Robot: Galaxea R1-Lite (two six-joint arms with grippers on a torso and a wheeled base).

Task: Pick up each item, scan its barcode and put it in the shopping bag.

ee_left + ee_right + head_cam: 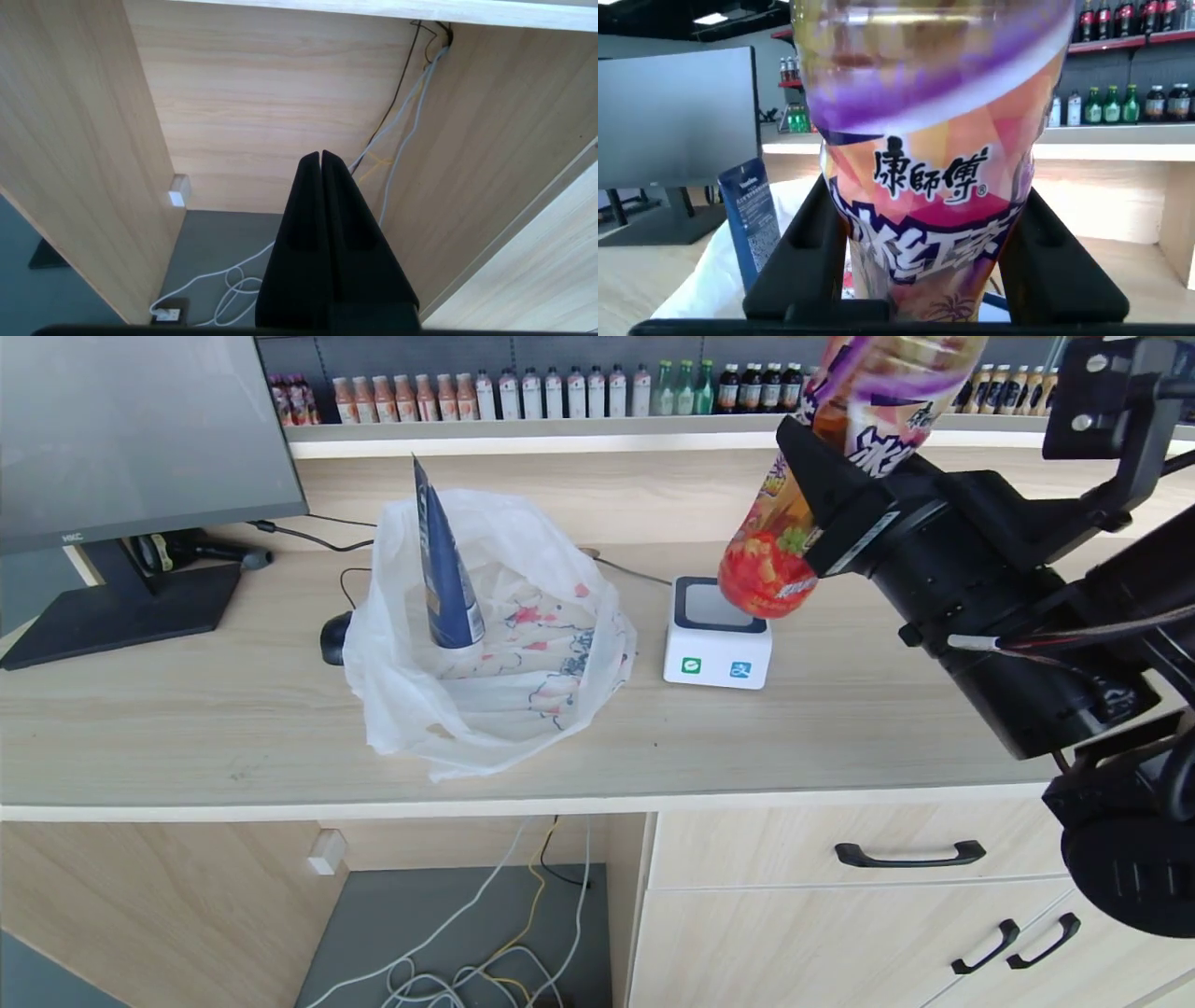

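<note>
Head view: fruit-labelled bottle [767, 569] above scanner [717, 649].

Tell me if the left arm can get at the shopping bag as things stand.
Probably not directly. The left gripper, shut, sits low and points into the open bay below, so the countertop lies between it and the shopping bag. It would have to rise above the edge first.

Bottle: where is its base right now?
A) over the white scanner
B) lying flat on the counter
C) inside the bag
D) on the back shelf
A: the right gripper holds the bottle tilted, its base over the scanner and its dark top, clear of the bag.
</note>
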